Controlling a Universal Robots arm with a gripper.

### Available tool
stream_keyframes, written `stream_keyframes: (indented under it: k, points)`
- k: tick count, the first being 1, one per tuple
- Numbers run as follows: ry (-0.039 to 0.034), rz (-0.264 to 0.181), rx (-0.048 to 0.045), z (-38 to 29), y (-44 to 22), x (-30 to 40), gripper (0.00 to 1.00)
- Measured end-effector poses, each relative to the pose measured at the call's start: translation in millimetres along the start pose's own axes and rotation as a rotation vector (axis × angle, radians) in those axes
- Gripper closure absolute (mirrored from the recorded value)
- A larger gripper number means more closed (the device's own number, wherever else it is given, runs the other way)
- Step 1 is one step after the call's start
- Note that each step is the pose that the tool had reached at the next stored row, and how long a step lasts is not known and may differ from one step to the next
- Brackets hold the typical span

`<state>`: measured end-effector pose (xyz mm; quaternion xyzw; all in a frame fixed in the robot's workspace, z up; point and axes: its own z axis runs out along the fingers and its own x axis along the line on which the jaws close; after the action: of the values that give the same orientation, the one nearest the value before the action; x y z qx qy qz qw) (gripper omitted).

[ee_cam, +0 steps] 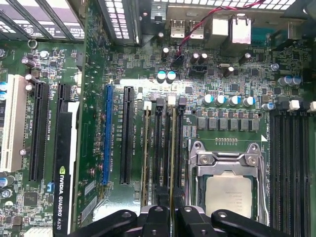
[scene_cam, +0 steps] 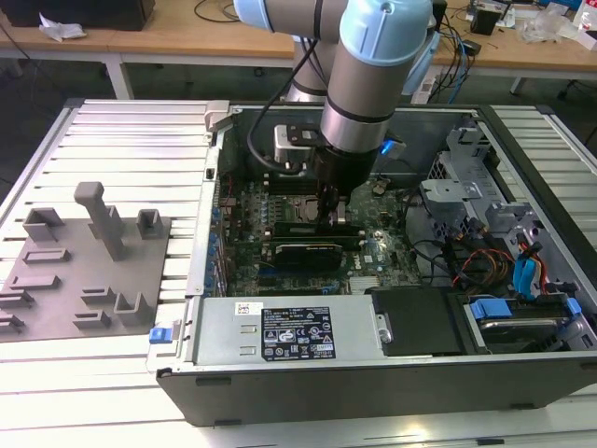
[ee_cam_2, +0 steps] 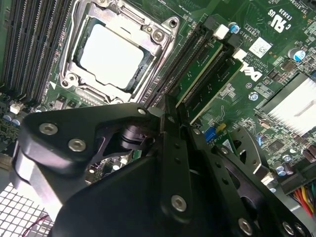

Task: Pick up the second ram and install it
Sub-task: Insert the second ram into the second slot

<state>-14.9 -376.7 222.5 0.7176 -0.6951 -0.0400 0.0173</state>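
Gripper [scene_cam: 333,217] down inside open PC case [scene_cam: 280,397], matte black fingers [ee_cam: 157,217] pinched nearly closed on thin flat green ram [ee_cam: 171,158]. Ram stands on edge in slot just beside square metal CPU socket [ee_cam: 227,182]; another stick [ee_cam_2: 217,84] seated beside it.

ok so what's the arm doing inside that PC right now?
The arm is reaching down into the open computer case. Its hand is closed on the second ram, which stands on edge in a memory slot beside the CPU socket. Another stick sits two slots over. Whether the second ram is fully seated can't be told.
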Motion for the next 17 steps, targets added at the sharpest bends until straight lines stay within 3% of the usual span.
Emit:
stream_keyframes:
  k: [6, 13, 15, 17]
  points:
    - [-0.0049, 0.000, -0.0006, 1.9, -0.9, -0.1, 0.86]
    - [-0.0055, 0.000, -0.0005, 3.4, -1.0, 0.0, 0.86]
    - [-0.0061, -0.001, -0.0003, 3.7, -1.2, -0.2, 0.79]
    - [-0.0053, 0.000, -0.0005, 1.8, -0.9, 0.0, 0.79]
